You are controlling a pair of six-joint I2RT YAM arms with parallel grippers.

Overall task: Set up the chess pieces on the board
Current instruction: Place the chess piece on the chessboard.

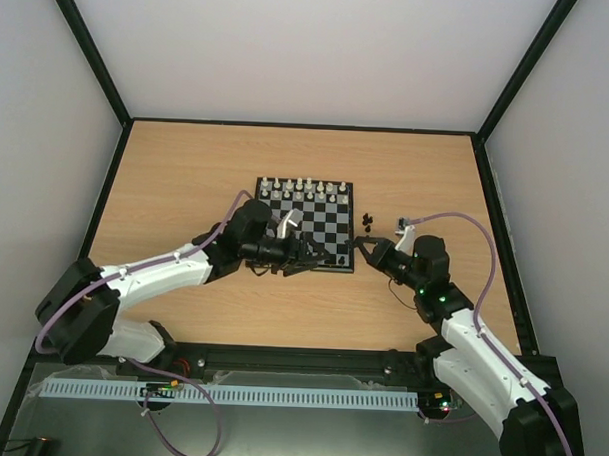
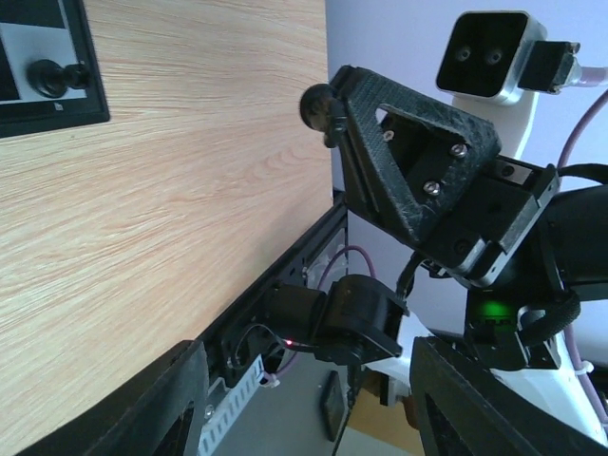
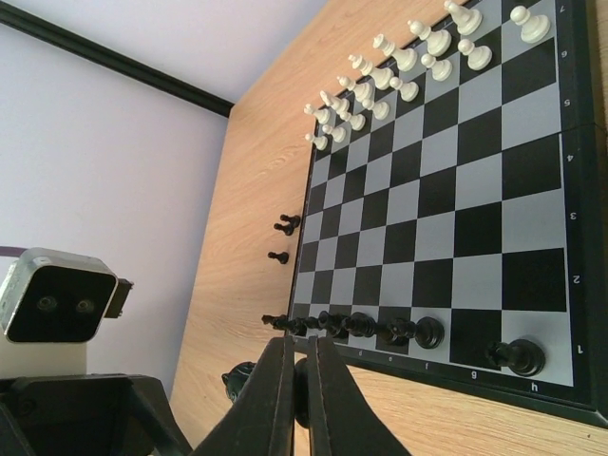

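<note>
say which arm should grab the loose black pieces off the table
Right, probably: the loose pieces lie off the board's right edge, beside the right gripper, though it is shut; the left gripper sits at the near edge.

Overhead looks down; both wrist views share the board.

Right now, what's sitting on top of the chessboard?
On the board, white pieces stand in the two far rows and black chess pieces stand along part of the near row. From above, the left gripper covers the near-left squares, so what stands there is hidden.
</note>
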